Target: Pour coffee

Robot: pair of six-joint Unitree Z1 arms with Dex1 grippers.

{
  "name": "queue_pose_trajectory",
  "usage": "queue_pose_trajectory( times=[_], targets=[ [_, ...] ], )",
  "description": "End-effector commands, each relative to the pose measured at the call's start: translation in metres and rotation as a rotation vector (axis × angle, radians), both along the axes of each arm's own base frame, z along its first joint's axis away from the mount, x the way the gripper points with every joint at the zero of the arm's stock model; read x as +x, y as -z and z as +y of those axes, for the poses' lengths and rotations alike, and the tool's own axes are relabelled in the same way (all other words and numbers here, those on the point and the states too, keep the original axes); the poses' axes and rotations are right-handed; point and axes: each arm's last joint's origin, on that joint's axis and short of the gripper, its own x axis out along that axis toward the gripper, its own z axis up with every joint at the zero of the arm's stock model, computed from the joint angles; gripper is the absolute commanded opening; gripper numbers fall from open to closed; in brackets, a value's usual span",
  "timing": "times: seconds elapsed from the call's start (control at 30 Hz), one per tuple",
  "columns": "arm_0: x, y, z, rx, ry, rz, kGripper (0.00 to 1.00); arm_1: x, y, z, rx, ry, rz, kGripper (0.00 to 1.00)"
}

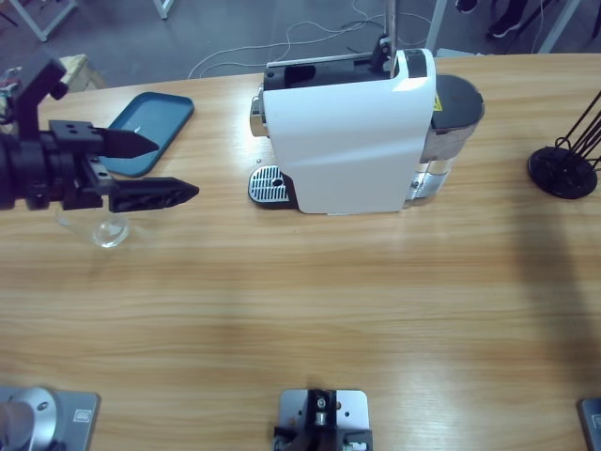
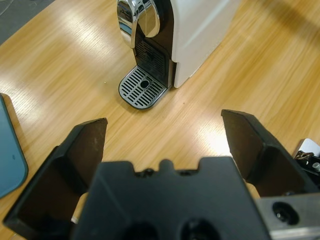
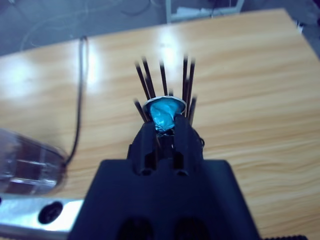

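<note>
High view
Coffee machine: one, white-bodied (image 1: 347, 141), standing on the far half of the table, with a chrome spout at its left end and a dark-lidded water tank (image 1: 449, 132) at its right end.
Drip grille: one (image 1: 268, 184), round-fronted, metal, at the machine's left foot.
Glass cup: one (image 1: 106, 228), clear, upright on the table, partly under the left gripper.
Tray: one (image 1: 146, 129), blue, flat, beyond the cup near the far edge.
Capsule rack: one (image 1: 565, 169), black wire on a round base, at the right edge, well apart from the machine.
Surface: long wooden table (image 1: 310, 310); grey floor with white cables beyond it.
Left gripper: one (image 1: 169, 167), entering from the left edge, level above the table, pointing at the machine; jaws spread wide, holding nothing.

Left wrist view
Coffee machine: one (image 2: 195, 30), ahead, spout over the drip grille (image 2: 142, 88).
Tray: a blue corner (image 2: 10, 155) at the left edge.
Left gripper: (image 2: 165, 137) two black jaws set far apart, bare wood between them.

Right wrist view
Coffee capsule: one (image 3: 164, 113), teal with a silver rim, pinched between the jaws.
Right gripper: (image 3: 165, 127) jaws closed tight on the capsule.
Capsule rack: black wires (image 3: 165, 80) rising just behind the capsule.
Water tank: one, a clear wall (image 3: 27, 162) at the left edge.
Surface: wooden table (image 3: 250, 90), grey floor past its far edge.
</note>
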Motion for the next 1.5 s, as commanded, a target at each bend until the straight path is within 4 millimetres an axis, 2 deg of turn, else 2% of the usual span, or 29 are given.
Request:
queue_pose_trajectory(
  times=[0.03,0.1,0.17,0.27,0.37,0.47,0.6,0.67,0.73,0.9,1.1,1.27,1.5],
  targets=[
    [-0.004,0.014,0.0,0.019,0.012,0.038,0.977,-0.032,-0.064,0.014,-0.005,-0.083,-0.106,0.0],
    [-0.006,0.011,0.003,0.013,0.009,0.027,0.977,-0.042,-0.068,0.023,-0.011,-0.142,-0.1,0.0],
    [-0.008,0.009,0.005,0.008,0.008,0.015,0.977,-0.049,-0.066,0.04,-0.022,-0.293,-0.08,0.0],
    [-0.01,0.008,0.007,0.02,0.007,0.001,0.977,-0.05,-0.053,0.093,-0.098,-0.726,-0.012,0.0],
    [-0.012,0.007,0.01,0.029,-0.001,-0.004,0.977,-0.046,-0.048,0.139,-0.249,-0.982,0.001,0.0],
    [-0.015,0.004,0.014,0.023,-0.005,-0.011,0.977,-0.029,-0.065,0.182,-0.303,-1.153,-0.036,0.0],
    [-0.016,0.003,0.017,0.02,-0.007,-0.017,0.977,0.001,-0.078,0.237,-0.332,-1.315,-0.039,0.0],
    [-0.017,0.001,0.018,0.014,-0.007,-0.02,0.977,0.018,-0.081,0.259,-0.351,-1.355,-0.042,0.0],
    [-0.018,-0.001,0.019,0.009,-0.011,-0.03,0.977,0.03,-0.083,0.273,-0.377,-1.384,-0.05,0.0],
    [-0.015,-0.005,0.026,-0.005,-0.042,-0.043,0.977,0.052,-0.076,0.292,-0.422,-1.364,-0.049,0.0],
    [-0.011,-0.007,0.023,-0.015,-0.046,-0.032,0.977,0.09,-0.052,0.291,-0.437,-1.308,0.012,0.0],
    [-0.01,-0.005,0.022,-0.01,-0.046,-0.027,0.977,0.101,-0.038,0.29,-0.442,-1.299,0.049,0.0],
    [-0.009,-0.005,0.02,-0.014,-0.04,-0.024,0.977,0.106,-0.033,0.287,-0.465,-1.273,0.056,0.0]
  ],
)
